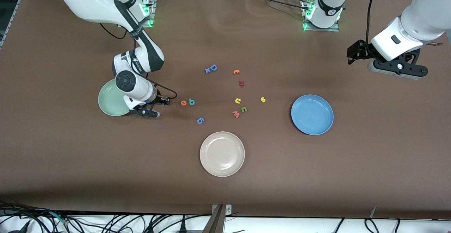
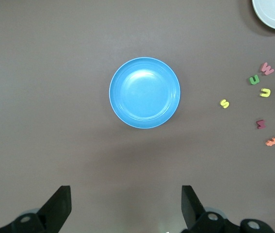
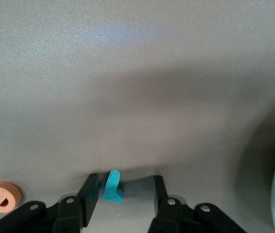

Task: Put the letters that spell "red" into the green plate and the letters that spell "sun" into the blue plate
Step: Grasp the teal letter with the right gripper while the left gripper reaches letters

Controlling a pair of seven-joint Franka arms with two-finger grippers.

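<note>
My right gripper (image 1: 161,107) is low at the table beside the green plate (image 1: 107,103), on the side toward the letters. Its fingers stand either side of the thin teal "r" (image 3: 112,187), which leans by one finger with a gap to the other; the jaws are open. The orange "e" (image 1: 183,102) and teal "b" (image 1: 191,101) lie just past it. Yellow "s" (image 1: 263,99), yellow "u" (image 1: 238,101) and green "n" (image 1: 243,109) lie near the blue plate (image 1: 312,114). My left gripper (image 1: 350,55) waits open and empty at the left arm's end.
A beige-white plate (image 1: 222,153) sits nearest the front camera. Stray pieces lie mid-table: pink "w" (image 1: 235,114), a dark red piece (image 1: 241,83), a small orange piece (image 1: 236,71), a blue "D" (image 1: 211,68) and a blue "6" (image 1: 200,120).
</note>
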